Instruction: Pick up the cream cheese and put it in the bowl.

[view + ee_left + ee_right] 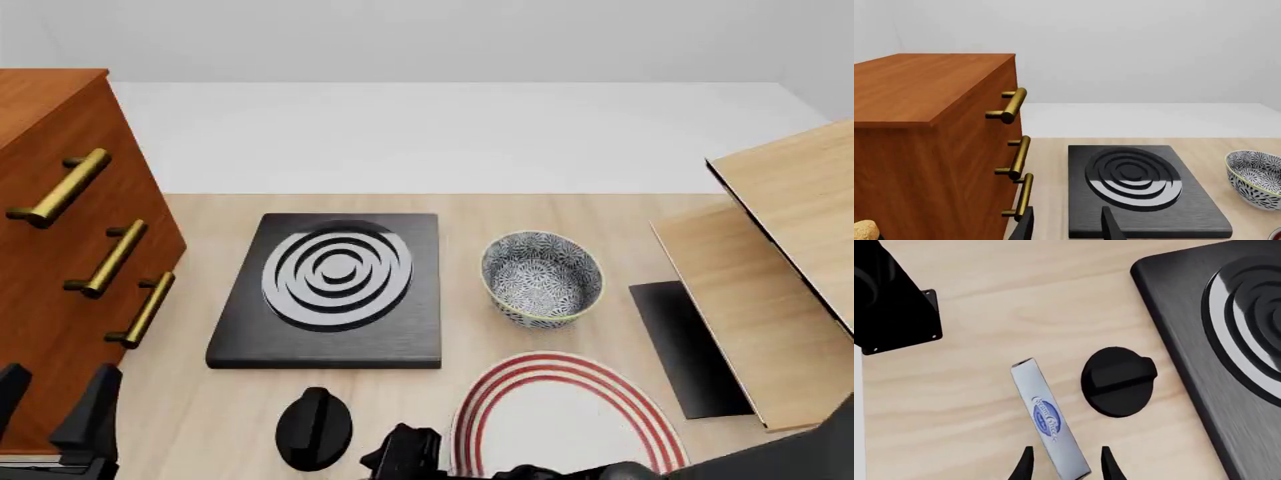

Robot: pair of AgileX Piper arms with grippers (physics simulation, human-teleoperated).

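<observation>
Cream cheese (1049,423) lies flat on the wooden surface (987,315), its long pale face up with the blue oval logo showing. In the right wrist view the right claw (1065,465) has its two dark fingertips spread, one on each side of the box's nearer end, with a small gap visible between each tip and the box, so the claw is open and straddling the box without gripping it. Just beside the box sits a round black knob (1118,381), and past the knob is the black stove plate (1207,340) with its grey rings.

From the front view the cream cheese itself is hidden near the bottom edge, where the right arm (561,470) reaches in beside the knob (314,428). The bowl (541,277) stands upright further out on the surface, beside the stove plate and just beyond the white plate with red rings (561,415), well apart from the box.

The left claw (1066,225) hovers open and holding nothing, near the wooden drawer cabinet (927,140) with brass handles (1014,105).
</observation>
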